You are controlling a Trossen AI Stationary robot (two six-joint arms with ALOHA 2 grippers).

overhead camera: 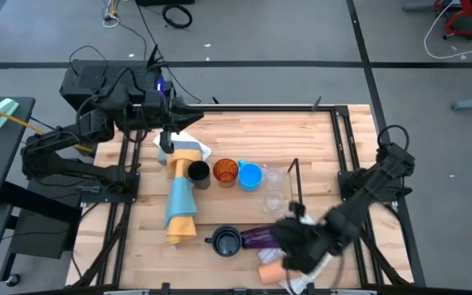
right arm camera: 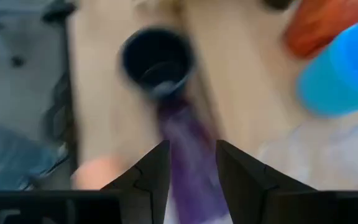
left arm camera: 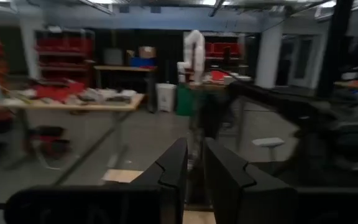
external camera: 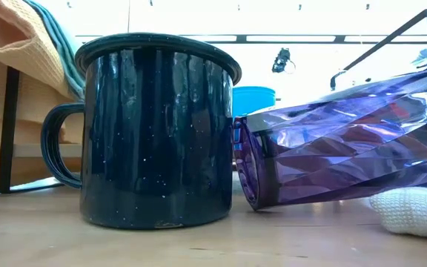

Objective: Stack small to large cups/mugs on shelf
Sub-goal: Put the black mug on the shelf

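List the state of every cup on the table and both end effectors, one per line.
Purple tumbler: on its side.
Dark mug: upright, empty.
Black cup: upright.
Amber cup: upright.
Blue cup: upright.
Left end effector: raised, nearly shut, empty.
Right end effector: open above tumbler.

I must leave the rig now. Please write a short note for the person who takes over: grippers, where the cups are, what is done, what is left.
Left gripper: raised at the table's far left corner, fingers nearly together, holding nothing.
Right gripper: over the purple tumbler, which lies on its side at the near edge; it is not gripping it.
Dark mug stands upright beside the tumbler's mouth; peach cup lies near them.
Black cup, amber cup, blue cup and clear glasses are in a row mid-table.
Shelf: that row stands on it.
Done: nothing stacked. Left: all stacking.
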